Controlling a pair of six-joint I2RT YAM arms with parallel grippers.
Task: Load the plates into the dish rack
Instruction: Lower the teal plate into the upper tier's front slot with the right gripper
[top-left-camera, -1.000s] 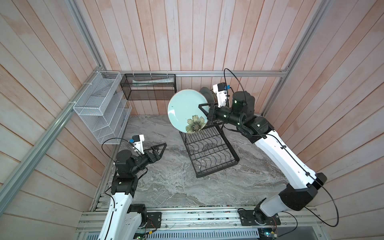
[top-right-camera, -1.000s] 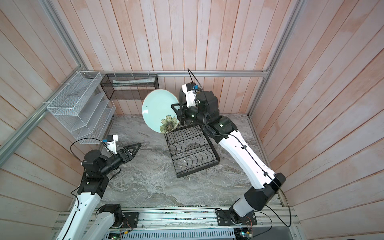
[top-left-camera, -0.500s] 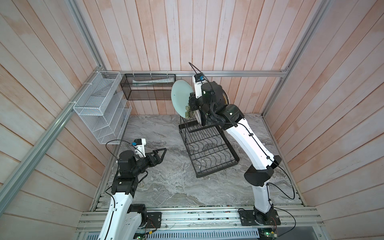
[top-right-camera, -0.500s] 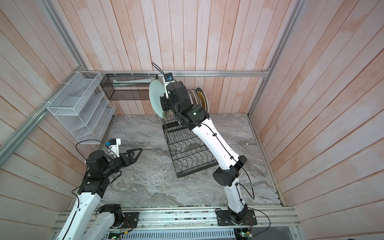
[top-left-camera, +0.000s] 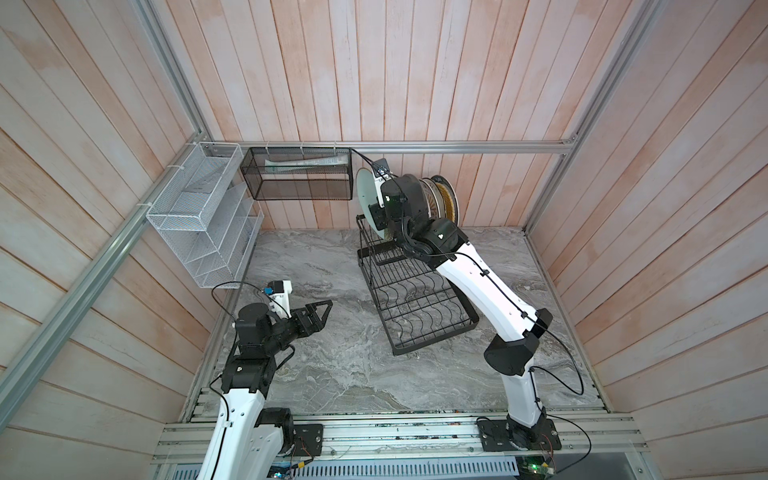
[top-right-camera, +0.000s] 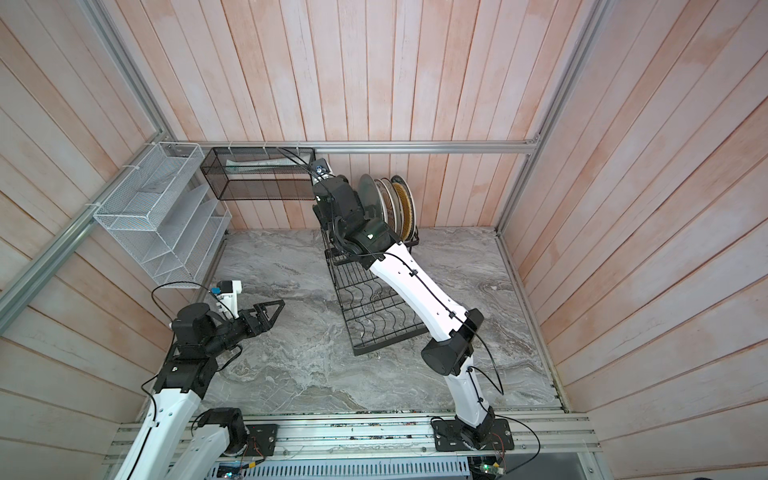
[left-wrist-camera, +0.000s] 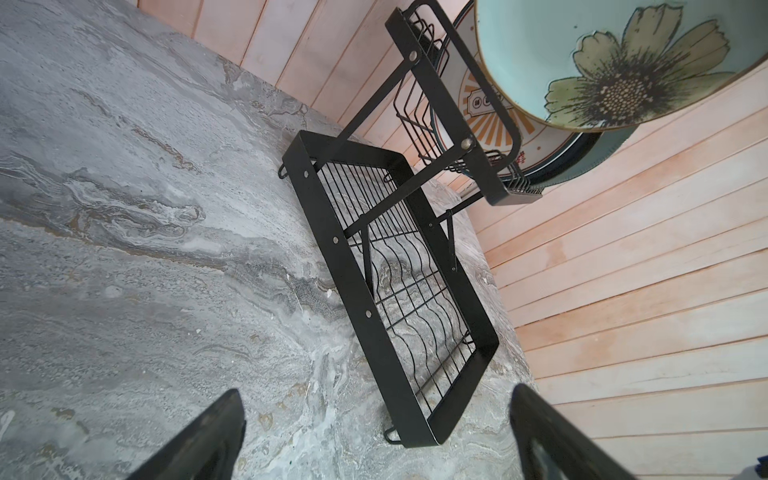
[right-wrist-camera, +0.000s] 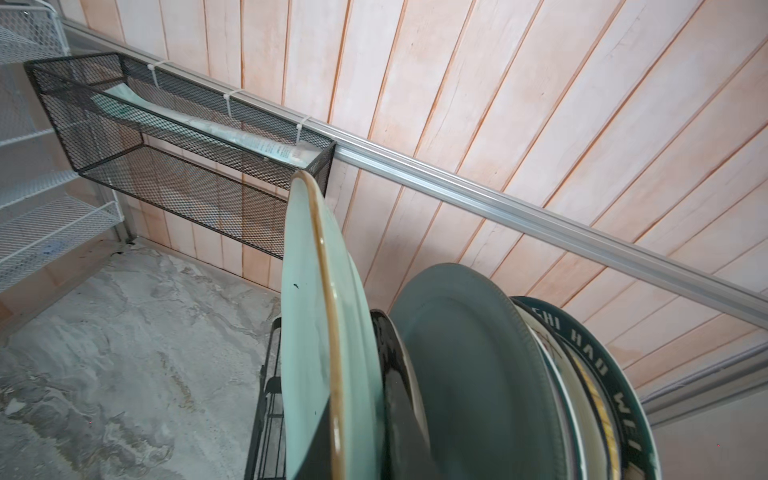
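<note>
Right pincer (top-left-camera: 376, 214) clamps the green plate (top-left-camera: 365, 191) upright at the rack (top-left-camera: 415, 299); lowered crooked, it may knock the grey plate (right-wrist-camera: 465, 365) alongside. Left pincer (top-left-camera: 320, 311) gapes wide, empty

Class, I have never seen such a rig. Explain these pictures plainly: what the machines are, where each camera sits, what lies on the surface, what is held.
Two robot arms are mounted at a marble table, each ending in a two-fingered gripper. Both top views look down from overhead; the other two come from cameras on the wrists. On the table stands a black wire dish rack with several plates upright in its raised tier. The right gripper is shut on a pale green plate with a flower, held on edge beside them. The left gripper is open and empty.
</note>
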